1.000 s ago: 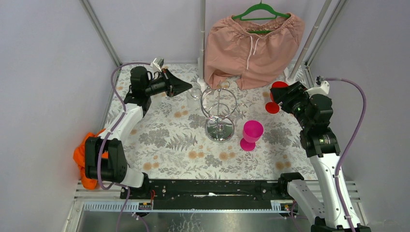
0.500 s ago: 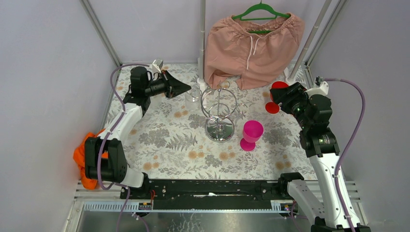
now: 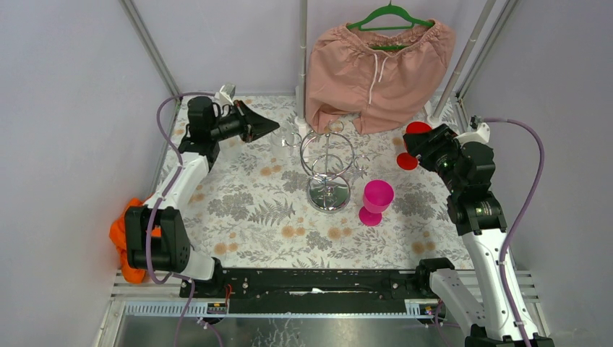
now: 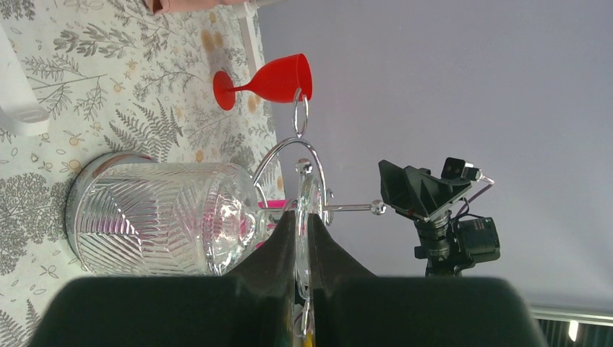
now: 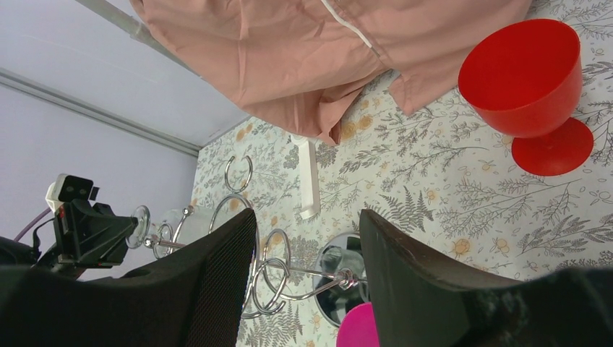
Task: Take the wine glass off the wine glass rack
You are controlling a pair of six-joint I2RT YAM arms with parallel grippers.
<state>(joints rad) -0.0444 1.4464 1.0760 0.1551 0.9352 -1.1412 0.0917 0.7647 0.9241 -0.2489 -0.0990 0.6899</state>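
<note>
From the top we see the left gripper clamped on the glass, just left of the rack. Left wrist: fingers pinch its foot. Right wrist: right gripper is spread wide, holding nothing, rack beyond.

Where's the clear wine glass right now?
Top view: the clear wine glass is held upside down by its foot in the left gripper, just left of the wine glass rack's top ring, at the table's rear left.

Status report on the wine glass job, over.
Left pincer shut on wine glass foot. Right pincer open, empty. Rack loops close beside the stem.
</note>
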